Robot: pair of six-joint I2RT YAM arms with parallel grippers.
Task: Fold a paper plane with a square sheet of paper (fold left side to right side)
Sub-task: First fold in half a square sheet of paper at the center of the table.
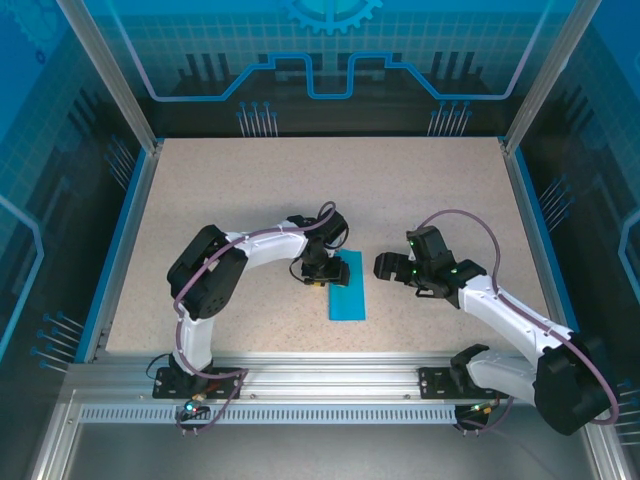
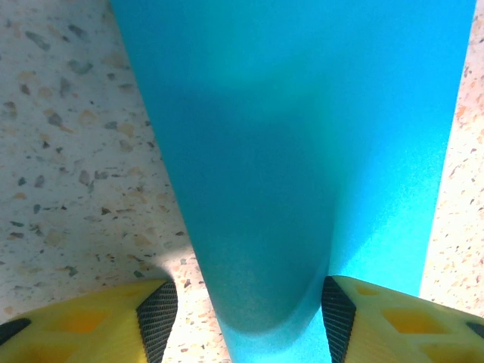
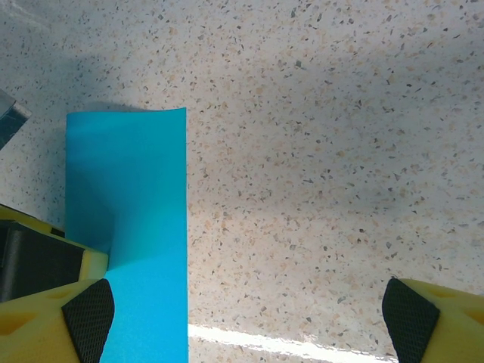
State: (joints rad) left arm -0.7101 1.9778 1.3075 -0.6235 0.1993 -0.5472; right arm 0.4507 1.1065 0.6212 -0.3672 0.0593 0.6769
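On the speckled table [image 1: 250, 200], the left claw [image 1: 318, 276] stands spread at the middle of the left edge of the square sheet of paper [image 1: 348, 286], which lies folded into a narrow strip, bulging between the 2 pads [image 2: 157, 318]. Just right, apart from it, the right claw [image 1: 384, 266] hangs wide open, grasping nothing.

Plain cyan-blue paper [image 1: 348, 290] on a beige, dark-speckled table [image 1: 420, 200].
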